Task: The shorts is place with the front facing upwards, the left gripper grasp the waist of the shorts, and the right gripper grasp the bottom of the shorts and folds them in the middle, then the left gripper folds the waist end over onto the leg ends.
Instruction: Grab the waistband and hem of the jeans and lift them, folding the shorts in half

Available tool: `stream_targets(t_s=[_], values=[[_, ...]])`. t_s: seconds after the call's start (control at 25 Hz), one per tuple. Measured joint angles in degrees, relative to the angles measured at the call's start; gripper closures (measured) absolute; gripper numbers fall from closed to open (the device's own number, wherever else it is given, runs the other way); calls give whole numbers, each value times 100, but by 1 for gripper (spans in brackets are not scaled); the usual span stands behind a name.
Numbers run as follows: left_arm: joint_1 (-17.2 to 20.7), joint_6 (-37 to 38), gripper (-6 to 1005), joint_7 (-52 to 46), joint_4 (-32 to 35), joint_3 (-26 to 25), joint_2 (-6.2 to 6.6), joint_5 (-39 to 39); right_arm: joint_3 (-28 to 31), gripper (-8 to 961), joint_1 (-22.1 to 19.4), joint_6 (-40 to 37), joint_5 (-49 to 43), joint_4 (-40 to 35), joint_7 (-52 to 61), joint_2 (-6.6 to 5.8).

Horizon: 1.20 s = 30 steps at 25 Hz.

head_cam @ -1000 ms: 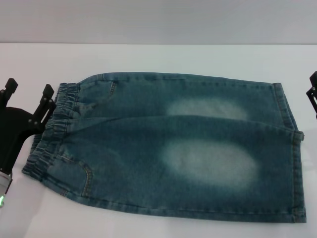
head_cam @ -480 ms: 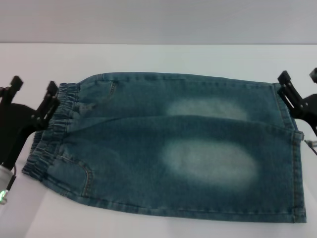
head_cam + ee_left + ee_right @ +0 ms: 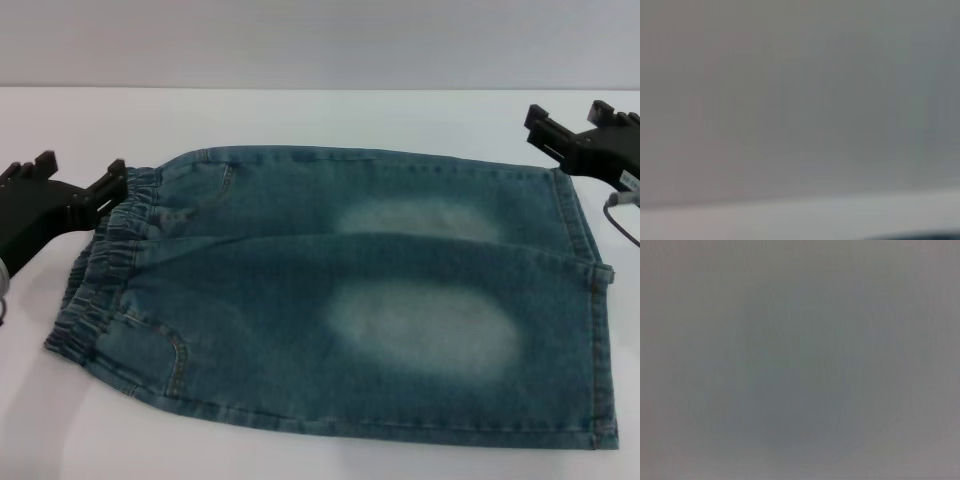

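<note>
The blue-green denim shorts [image 3: 340,290] lie flat on the white table [image 3: 300,115], with pale faded patches on both legs. The waist of the shorts [image 3: 105,255] is the ruffled elastic band at the left. The bottom of the shorts [image 3: 592,320], two stitched hems, is at the right. My left gripper [image 3: 82,168] hovers at the far end of the waistband, open, one fingertip over the ruffle. My right gripper [image 3: 567,116] is open just beyond the far corner of the hems, holding nothing. Both wrist views show mostly grey blur.
The table's far edge meets a grey wall [image 3: 320,40] behind the shorts. A thin cable [image 3: 620,215] hangs from the right arm beside the hems. Bare white tabletop surrounds the shorts at left and behind.
The right gripper came in from the right edge and moved toward the far corner of the hems. The left gripper shifted farther along the waistband and tilted flatter. The shorts have not moved.
</note>
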Motion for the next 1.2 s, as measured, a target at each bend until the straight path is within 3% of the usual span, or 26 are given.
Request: stream_targets(t_s=[0.12, 0.24, 0.4, 0.52, 0.64, 0.92, 1.2], values=[[-9, -2051, 204, 285, -924, -406, -110, -4, 683, 186, -17, 1906, -444, 1015, -52, 350], [-49, -3447, 205, 786, -1501, -835, -410, -14, 1090, 186, 36, 3390, -665, 1834, -317, 619], [-150, -4836, 205, 1490, -1863, -1461, -911, -30, 1414, 184, 221, 4957, -634, 2566, -457, 689], [-276, -5297, 206, 1526, -1935, -1600, -895, -143, 1825, 184, 418, 5805, -304, 2646, -475, 685], [-327, -5569, 207, 1567, -1946, -1760, -888, -189, 2049, 183, 411, 6179, -100, 2629, -510, 702], [-616, -5953, 208, 1638, -1545, -2019, -904, -189, 2169, 184, 147, 6045, -91, 2458, -353, 729], [-1052, -6381, 209, 1585, -957, -2039, -925, -201, 2033, 184, 331, 5796, -88, 1835, -249, 731]])
